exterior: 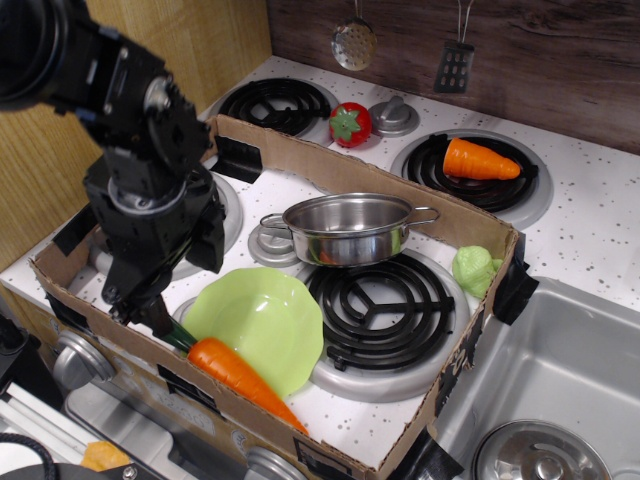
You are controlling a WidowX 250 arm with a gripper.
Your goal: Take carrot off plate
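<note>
— Two carrots, are there? Which one sits by the plate?

— The long carrot (238,373) with the dark green cap, low in the frame, left of centre. It lies slanted across the lower left edge of the lime-green plate (262,322), green end up and to the left, tip down and to the right, close against the front wall of the cardboard box (455,215). The stubby carrot (480,161) rests on the burner at the upper right, outside the box.

— And the claw?

— The claw (140,308) is at the lower left, under the bulky black arm (140,160), right over the carrot's green end. I cannot tell how far it is spread or whether it has hold of anything; the arm's dark body hides the tips.

— What else stands on the tabletop?

— A steel pot (350,228) in the middle, a pale green vegetable (474,270) to its right by the box wall, a strawberry (350,124) near the top centre, and a sink (560,390) at the lower right.
</note>
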